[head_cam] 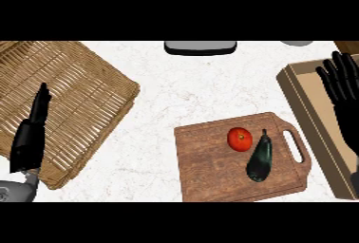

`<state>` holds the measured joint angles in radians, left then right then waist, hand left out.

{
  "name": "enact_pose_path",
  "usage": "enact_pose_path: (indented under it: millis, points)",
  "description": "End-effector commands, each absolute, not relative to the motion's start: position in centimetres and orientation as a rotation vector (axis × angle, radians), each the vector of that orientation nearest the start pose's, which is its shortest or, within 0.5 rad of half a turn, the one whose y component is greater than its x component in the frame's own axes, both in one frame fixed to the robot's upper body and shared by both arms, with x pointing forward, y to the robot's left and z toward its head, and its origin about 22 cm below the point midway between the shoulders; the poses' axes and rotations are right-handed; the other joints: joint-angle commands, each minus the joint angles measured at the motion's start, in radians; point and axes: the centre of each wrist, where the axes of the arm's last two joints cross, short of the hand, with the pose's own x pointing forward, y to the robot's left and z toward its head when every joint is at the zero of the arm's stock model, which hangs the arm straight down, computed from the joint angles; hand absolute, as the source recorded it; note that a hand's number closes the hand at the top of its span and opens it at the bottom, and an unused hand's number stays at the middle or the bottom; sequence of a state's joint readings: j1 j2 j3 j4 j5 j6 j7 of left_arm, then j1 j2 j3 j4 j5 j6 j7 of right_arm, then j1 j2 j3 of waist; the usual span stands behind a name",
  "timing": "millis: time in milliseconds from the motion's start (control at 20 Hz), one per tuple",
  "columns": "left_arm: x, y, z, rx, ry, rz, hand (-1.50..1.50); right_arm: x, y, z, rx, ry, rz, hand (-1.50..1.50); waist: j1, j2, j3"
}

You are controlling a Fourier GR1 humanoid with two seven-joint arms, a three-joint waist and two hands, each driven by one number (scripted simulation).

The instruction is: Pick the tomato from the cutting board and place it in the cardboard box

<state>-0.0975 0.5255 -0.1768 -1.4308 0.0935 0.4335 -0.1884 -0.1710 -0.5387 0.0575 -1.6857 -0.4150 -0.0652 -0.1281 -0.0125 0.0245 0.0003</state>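
Tomato (240, 139) untouched on the cutting board (210, 166), and your nearer hand is the right hand (344, 88), which hangs over the cardboard box (303, 97) at the right edge of the head view, fingers straight and spread, holding nothing. From that hand, the tomato lies down and to the left, across the box's near wall and past the board's handle slot; you would judge this the shorter reach by far. Just beside the tomato, on the side facing your right hand, lies a dark eggplant (259, 158), its long axis running roughly top to bottom of the view with a slight lean, so it stands between the hand and the fruit. The two look close but whether they touch is hard to tell. The tomato itself is round, so no axis governs the grasp; coming in from above rather than from the right should spare the eggplant. Well apart at the far left, your left hand (32, 135) rests edge-on over the wicker basket (77, 85), fingers straight and together, also empty.
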Motion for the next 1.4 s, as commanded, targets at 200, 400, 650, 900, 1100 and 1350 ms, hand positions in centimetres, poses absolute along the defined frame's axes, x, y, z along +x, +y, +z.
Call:
enact_pose_path:
  millis: [200, 400, 650, 900, 1100, 1350]
  points:
    - [26.0, 31.6, 4.0, 0.204, -1.561, -0.031, 0.00, 26.5, -29.7, 9.9, -0.100, -1.752, 0.044, -1.50, 0.013, -0.028, -0.002]
    - [25.1, 30.3, 2.7, 0.116, -1.458, 0.049, 0.00, 25.2, -32.1, 7.8, -0.610, -1.908, -0.156, -1.50, -0.015, -0.031, 0.000]
    - [24.0, 31.6, 5.5, 0.063, -1.436, 0.026, 0.00, 21.4, -27.2, 7.1, -0.572, -2.108, 0.069, -1.50, 0.012, -0.032, 0.000]
    - [24.1, 33.2, 4.6, 0.065, -1.436, 0.054, 0.00, 19.1, -28.3, 8.5, -0.666, -1.819, 0.443, -1.50, 0.003, -0.030, -0.006]
    - [24.7, 32.2, 5.3, 0.068, -1.450, 0.038, 0.00, 18.9, -29.1, 8.9, -0.814, -1.549, 0.702, -1.50, 0.011, -0.026, -0.010]
    - [25.1, 31.4, 5.6, 0.046, -1.435, 0.030, 0.00, 19.9, -26.9, 12.6, -0.889, -1.298, 0.865, -1.50, 0.037, -0.022, -0.008]
